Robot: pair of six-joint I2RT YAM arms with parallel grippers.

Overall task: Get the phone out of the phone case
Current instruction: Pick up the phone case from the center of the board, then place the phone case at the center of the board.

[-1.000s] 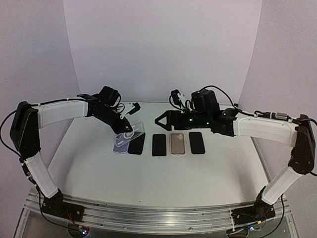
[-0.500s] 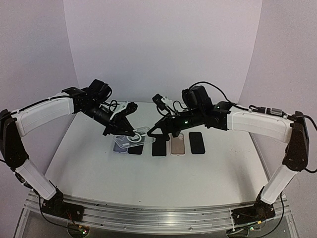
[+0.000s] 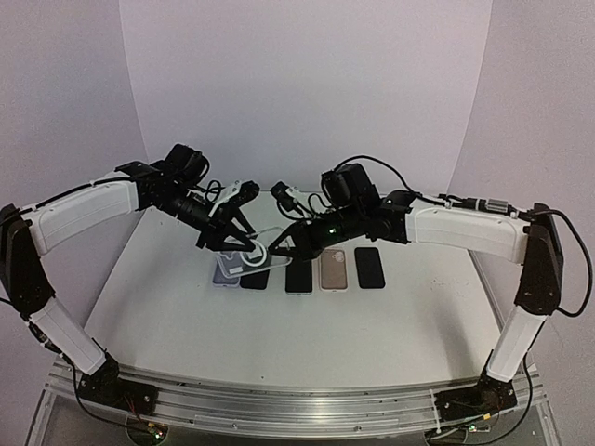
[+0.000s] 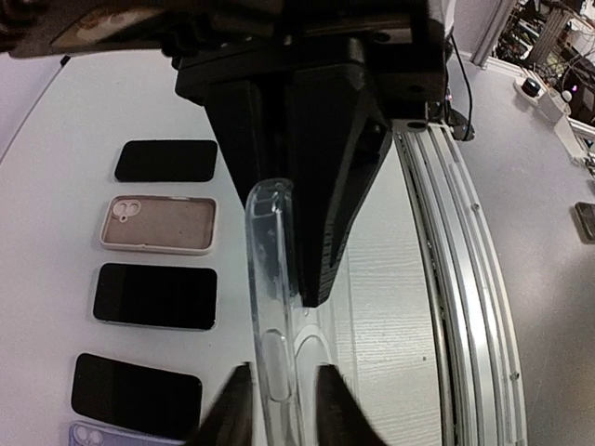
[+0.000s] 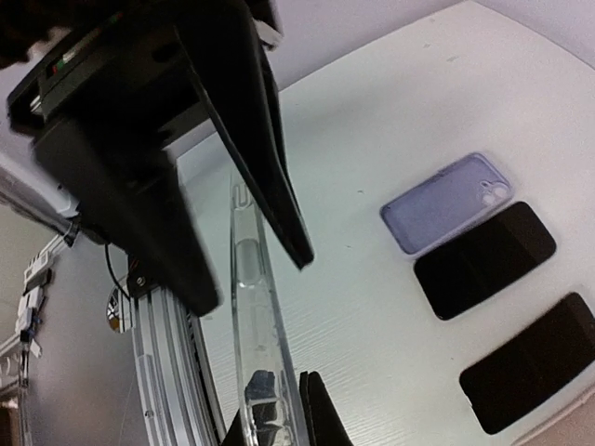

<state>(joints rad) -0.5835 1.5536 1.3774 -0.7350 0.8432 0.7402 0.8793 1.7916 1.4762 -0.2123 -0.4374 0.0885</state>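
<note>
Left gripper [image 3: 232,242] reaches in from the left onto the transparent clear plastic phone case [image 3: 258,251]. In the left wrist view its two fingers [image 4: 232,413] sit on either side of the case's near edge, only slightly apart. They are letting go of it.

The clear case is raised off the white table [image 3: 186,307], tilted, above the left end of the phone row, between the two grippers. Both wrist cameras see it edge-on, and the table shows through it.

Under it, on the table, a lilac rectangular phone case [image 3: 224,272] lies open side up. Just beside that is a black phone [image 3: 253,278].

Right gripper [image 3: 276,247] comes in from the right and is closed on the case's opposite edge. In the right wrist view its fingertips [image 5: 316,413] are clamped against the clear rim.

Further right in the row are a second black phone [image 3: 298,276], an empty beige phone [image 3: 335,269] case lying open side up, and a third black phone [image 3: 369,267]. All lie flat, side by side and apart from each other.
</note>
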